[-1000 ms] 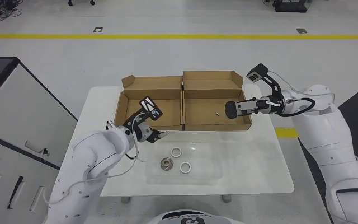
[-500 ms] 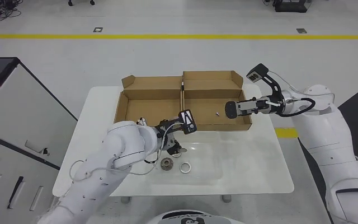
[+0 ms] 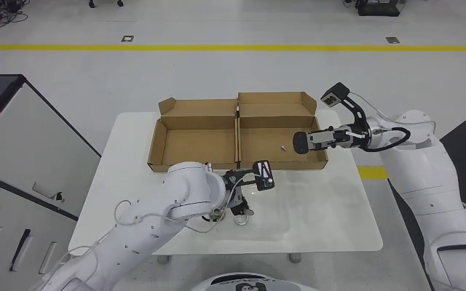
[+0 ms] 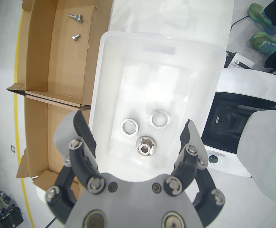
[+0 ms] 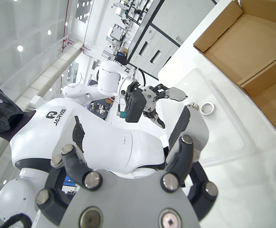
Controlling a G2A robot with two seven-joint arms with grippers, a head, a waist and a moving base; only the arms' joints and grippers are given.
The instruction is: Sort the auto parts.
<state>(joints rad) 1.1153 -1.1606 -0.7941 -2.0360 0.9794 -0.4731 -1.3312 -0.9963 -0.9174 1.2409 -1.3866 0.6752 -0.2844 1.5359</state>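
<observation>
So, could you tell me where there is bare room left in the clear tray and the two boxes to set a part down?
The tray is bare in the half away from the two rings and the hub. The left box shows a bare floor; the right box holds two bolts. Crowded: the tray's ring end, below the open left end effector.

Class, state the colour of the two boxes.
Brown; the boxes show best in the top view.
</observation>
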